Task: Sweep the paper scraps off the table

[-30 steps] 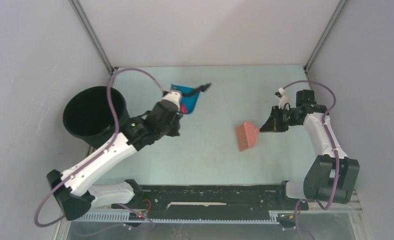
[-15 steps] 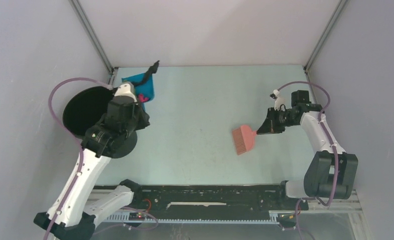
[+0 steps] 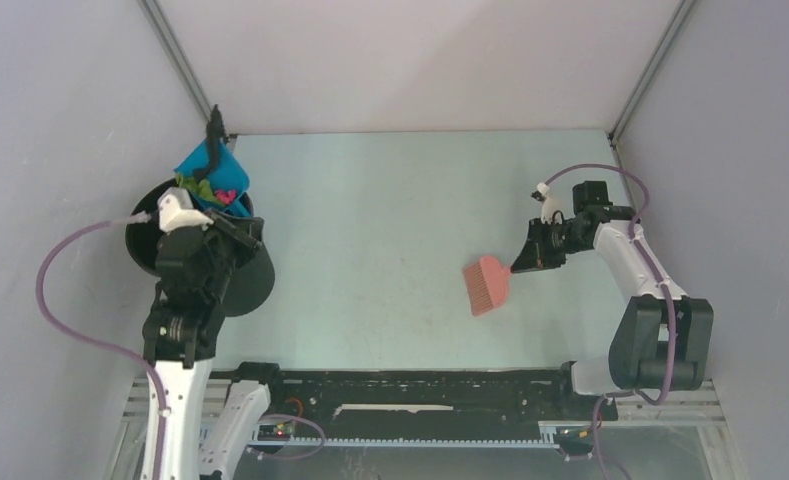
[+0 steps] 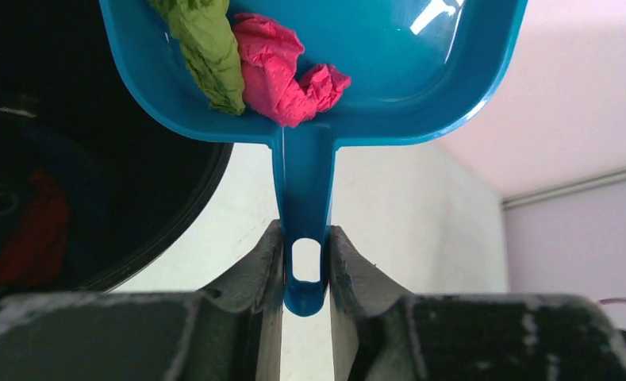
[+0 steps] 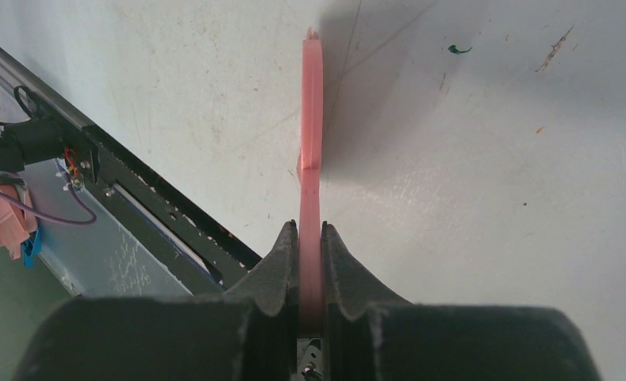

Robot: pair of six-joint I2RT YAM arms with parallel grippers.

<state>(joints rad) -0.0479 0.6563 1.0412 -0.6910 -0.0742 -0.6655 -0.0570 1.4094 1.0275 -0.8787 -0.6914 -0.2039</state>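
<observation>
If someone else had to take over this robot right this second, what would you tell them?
Left claw: shut on the blue dustpan handle, pan tilted over the black bin.
Right claw: shut on the pink brush, over the table.
Green and magenta paper scraps lie in the pan.
Done: sweeping up.
Left: tip them into the bin; check a green speck near the brush.

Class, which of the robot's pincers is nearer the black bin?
Left. The left pincer holds the dustpan just above the bin; the right pincer grips the brush far across the table.
</observation>
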